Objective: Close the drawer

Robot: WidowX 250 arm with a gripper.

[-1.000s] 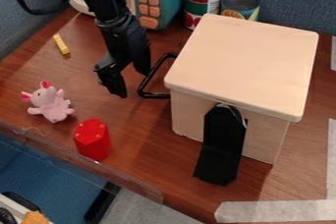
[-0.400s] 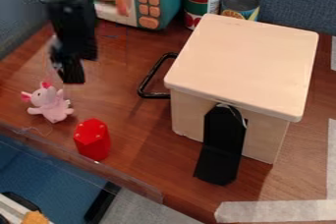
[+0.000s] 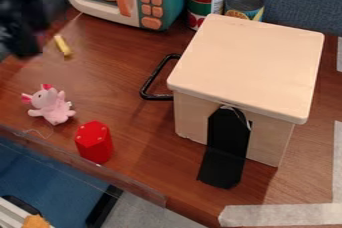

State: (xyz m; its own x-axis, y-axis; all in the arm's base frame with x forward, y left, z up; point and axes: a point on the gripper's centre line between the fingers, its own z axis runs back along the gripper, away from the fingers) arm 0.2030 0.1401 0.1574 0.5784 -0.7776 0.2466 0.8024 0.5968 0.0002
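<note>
black gripper [image 3: 23, 47]: over brown wooden table's [image 3: 127, 122] far-left corner, grip state can't be told | pale wooden drawer box [image 3: 250, 62]: near far edge, seemingly closed | handling: stiff, probably light, may skid; push black loop handle [image 3: 155, 73] squarely if any gap remains

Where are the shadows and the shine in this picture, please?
Camera view: the box has a brightly lit top and a dimmer front; soft shadow darkens the table in front of it; a pale sheen lies on the table towards the picture's left; the black flap shows little detail.
</note>
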